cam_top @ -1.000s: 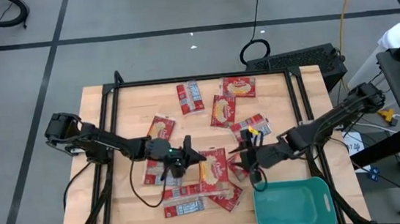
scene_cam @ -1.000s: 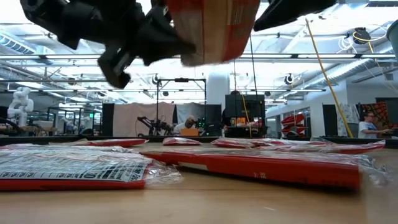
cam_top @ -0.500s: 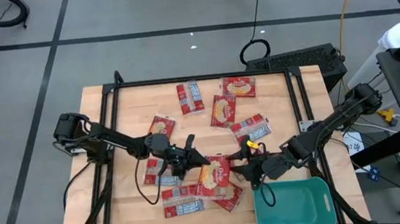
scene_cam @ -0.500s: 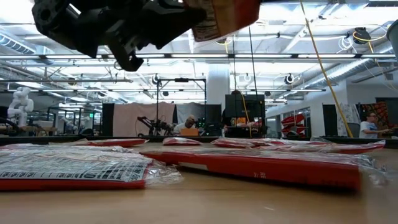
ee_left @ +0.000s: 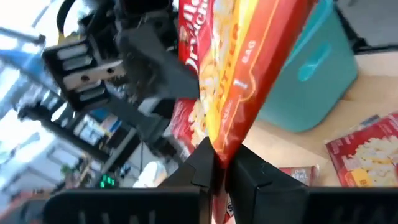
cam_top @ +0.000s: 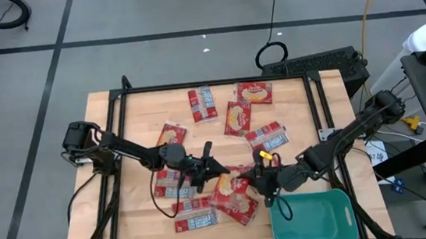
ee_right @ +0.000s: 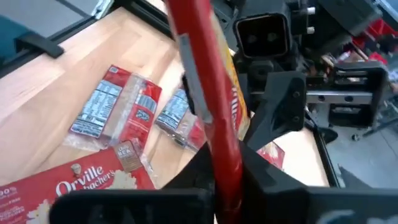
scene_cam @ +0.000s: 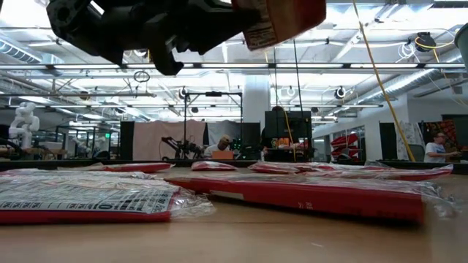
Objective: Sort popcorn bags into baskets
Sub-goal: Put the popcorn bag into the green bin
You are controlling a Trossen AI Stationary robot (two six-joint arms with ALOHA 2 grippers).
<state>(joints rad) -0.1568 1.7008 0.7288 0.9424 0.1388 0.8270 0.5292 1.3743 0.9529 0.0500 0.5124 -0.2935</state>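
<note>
The left gripper [cam_top: 219, 168] reached in from the left side of the table [cam_top: 134, 115], its fingers [ee_left: 205, 163] pinched nearly together on the lower edge of a red popcorn bag [cam_top: 235, 182] that was lifted above the wood, near the middle of the table's near half. The right gripper [cam_top: 252, 183] met it from the other side — in the right wrist view its fingers were closed on the same bag [ee_right: 208, 118], seen edge-on, so both arms held one packet between them. In the low view that bag [scene_cam: 281, 20] hung at the top of the picture, well clear of the tabletop. Under and just left of the grippers lay a loose heap of packets [cam_top: 195, 214], some label side up; more packets [cam_top: 238, 117] lay scattered toward the far side, well apart from the heap. The teal basket [cam_top: 345, 228] sat at the near right corner — just right of the right gripper — and no packet could be seen inside it.
</note>
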